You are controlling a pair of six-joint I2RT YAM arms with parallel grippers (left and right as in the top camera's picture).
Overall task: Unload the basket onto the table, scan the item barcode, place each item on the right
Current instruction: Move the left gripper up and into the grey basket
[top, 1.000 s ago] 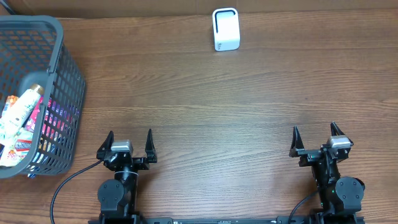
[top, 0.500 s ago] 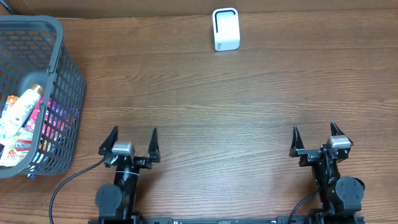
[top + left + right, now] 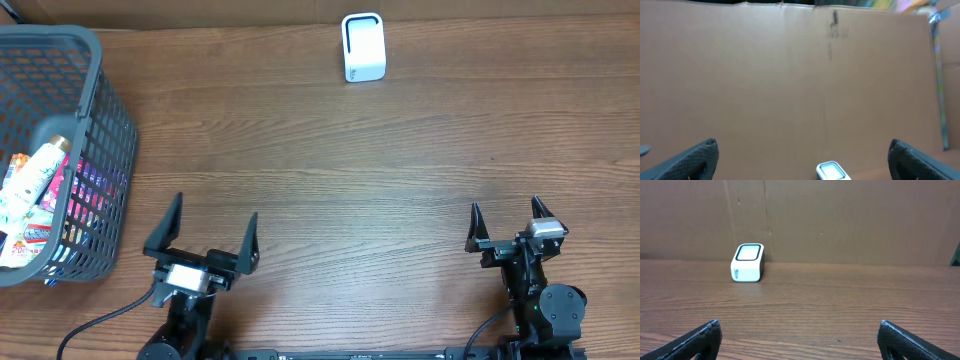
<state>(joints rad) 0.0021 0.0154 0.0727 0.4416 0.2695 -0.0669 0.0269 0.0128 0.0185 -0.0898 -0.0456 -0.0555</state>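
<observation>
The goods to be scanned are all in the grey basket (image 3: 108,120) at the far left edge of the tabletop (image 3: 380,170). A pale tube (image 3: 30,182) with an orange cap lies on top of some bright packets, and nothing has been lifted out yet. The white scanner (image 3: 363,47) stands upright at the far middle of the tabletop, close to the brown cardboard wall (image 3: 790,75) and well apart from the basket. Between basket and scanner there is only bare wood. What has just changed is the left hand (image 3: 215,207). A second ago it sat level at the near edge like its partner. Now it has risen and tipped back, so its two fingers look longer from above, and its own camera sees mostly cardboard with the scanner barely showing at the bottom. Its jaws are spread as wide as they go and hold nothing. The right hand (image 3: 505,205) has not stirred. It rests at the near right with its jaws equally wide and nothing between them, looking straight across the wood at the scanner. To me this looks like the very start of the job. The left arm, nearest the basket, seems to be setting off to fetch an item, and the picking and scanning all remain to be done.
</observation>
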